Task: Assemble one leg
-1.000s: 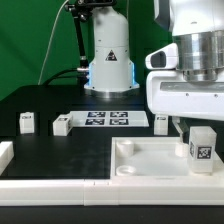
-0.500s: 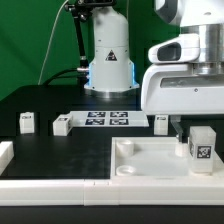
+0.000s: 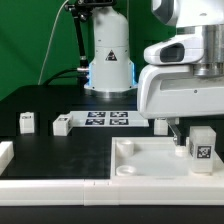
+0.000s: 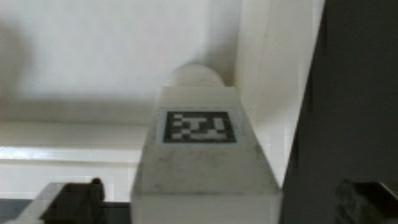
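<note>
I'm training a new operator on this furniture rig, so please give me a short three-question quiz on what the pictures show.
1. True or false: the small white plastic cuboid leg with the square tag stands upright on the large white square tabletop.
2. How many other small white tagged legs stand on the black table towards the exterior view's left?
3. In the wrist view, where does the tagged leg sit relative to the two dark fingers: A between them, B outside them?

Key: 1 true. 2 two: one and another. 3 A.
</note>
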`<state>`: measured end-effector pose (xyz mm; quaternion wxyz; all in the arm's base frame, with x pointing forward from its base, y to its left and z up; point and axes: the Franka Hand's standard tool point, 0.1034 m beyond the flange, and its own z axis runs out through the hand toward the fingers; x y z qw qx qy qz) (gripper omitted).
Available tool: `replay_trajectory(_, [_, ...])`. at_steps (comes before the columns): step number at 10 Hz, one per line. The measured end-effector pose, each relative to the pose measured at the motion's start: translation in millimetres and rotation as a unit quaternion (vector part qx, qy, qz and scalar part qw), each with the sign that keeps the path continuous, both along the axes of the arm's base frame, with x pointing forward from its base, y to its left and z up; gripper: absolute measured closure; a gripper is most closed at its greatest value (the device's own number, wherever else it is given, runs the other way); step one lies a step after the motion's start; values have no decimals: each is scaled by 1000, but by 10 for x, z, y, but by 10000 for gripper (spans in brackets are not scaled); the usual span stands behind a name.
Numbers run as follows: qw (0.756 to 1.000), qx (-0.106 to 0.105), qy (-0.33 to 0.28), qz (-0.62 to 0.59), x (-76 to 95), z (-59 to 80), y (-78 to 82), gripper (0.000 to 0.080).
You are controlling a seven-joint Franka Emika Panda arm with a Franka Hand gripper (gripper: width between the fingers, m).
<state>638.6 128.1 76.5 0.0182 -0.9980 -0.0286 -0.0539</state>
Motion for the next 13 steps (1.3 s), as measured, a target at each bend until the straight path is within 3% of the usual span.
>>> replay_trajectory(1, [1000,0,0,0,0,0,0,162])
replay_trajectory(3, [1000,-1,0,0,2,0,-12,505])
replay_trajectory(9, [1000,0,1,-13,4,-5,-39,503])
replay_trajectory(11, [989,14,5,-148,-7,-19,-66,503])
replay_trajectory(13, [960,29,10,-279,-11,-27,-90,503])
